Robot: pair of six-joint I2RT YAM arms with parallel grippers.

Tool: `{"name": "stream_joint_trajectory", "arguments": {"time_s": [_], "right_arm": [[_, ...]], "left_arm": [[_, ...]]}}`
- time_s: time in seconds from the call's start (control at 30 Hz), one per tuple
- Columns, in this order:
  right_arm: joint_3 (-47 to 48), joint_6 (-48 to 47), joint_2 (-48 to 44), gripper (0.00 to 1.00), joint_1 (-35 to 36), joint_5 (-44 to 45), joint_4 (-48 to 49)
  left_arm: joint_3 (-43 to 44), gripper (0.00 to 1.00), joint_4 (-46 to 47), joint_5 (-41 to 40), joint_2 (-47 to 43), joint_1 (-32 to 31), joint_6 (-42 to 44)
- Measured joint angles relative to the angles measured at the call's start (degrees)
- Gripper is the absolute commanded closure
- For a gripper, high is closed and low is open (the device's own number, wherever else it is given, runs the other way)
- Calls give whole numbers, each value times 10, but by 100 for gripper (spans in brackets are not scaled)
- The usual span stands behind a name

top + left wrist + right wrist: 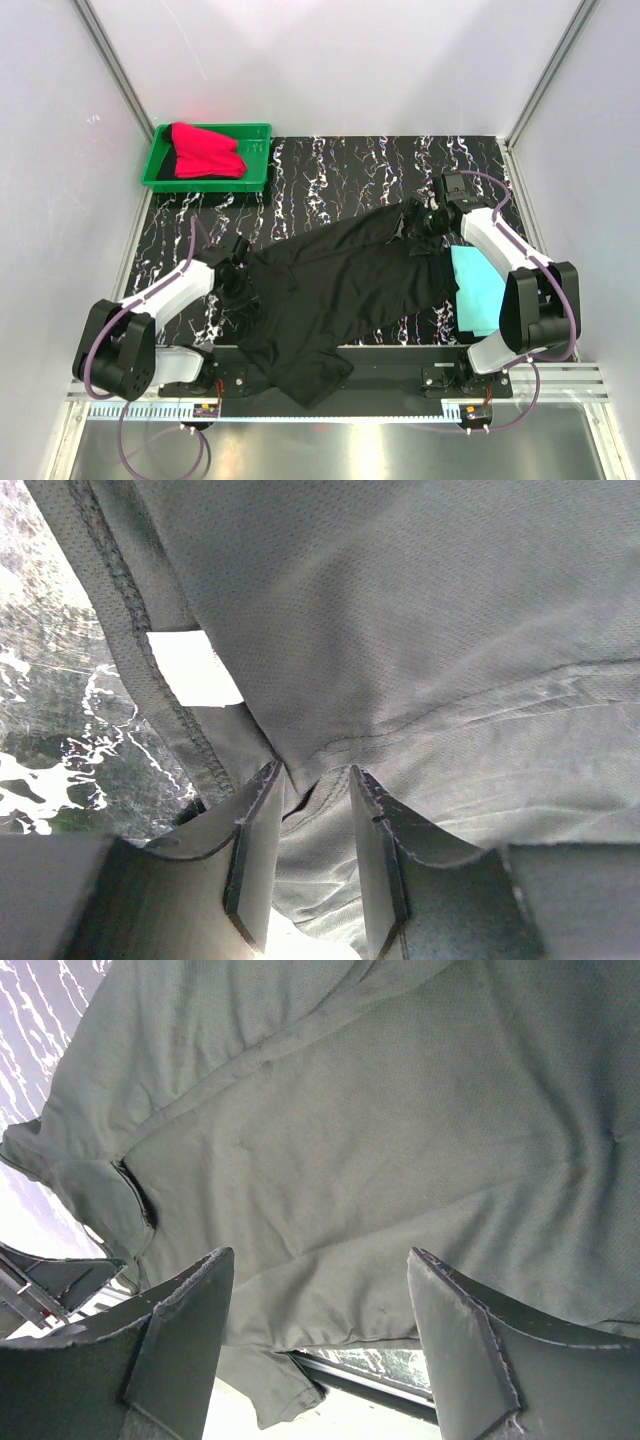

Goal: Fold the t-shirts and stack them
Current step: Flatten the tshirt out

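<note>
Left gripper (312, 780): jaws partly apart with a puckered seam of the black t-shirt (340, 285) between the tips, and whether they bite cannot be told. Right gripper (320, 1260): jaws wide apart, clamping nothing, just over the same shirt's far end. The shirt lies stretched between the two grippers, its long axis diagonal from near the left one out to the right one. Both arms are low with bent elbows and forearms angled inward; the turquoise t-shirt (478, 290) lies under the right forearm, and the red t-shirt (205, 152) sits in the green tray (205, 186), well beyond the left gripper.
</note>
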Motion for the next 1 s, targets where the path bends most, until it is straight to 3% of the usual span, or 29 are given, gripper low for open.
{"name": "stream_joint_trajectory", "arguments": {"time_s": [0.33,0.43,0.77,0.9,1.0], "right_arm": [[4,-3,5,23,0,0,0],[4,-4,6,23,0,-1,0],[16,-4,29,22,0,1,0],[31,-4,48,21,0,1,1],[34,-4,55,21,0,0,3]], "left_arm": [[3,66,2,0,21,0,2],[3,70,7,0,30,0,3],[5,100,9,-1,23,0,14],[33,96,-2,-1,15,0,23],[44,100,-2,-2,12,0,28]]}}
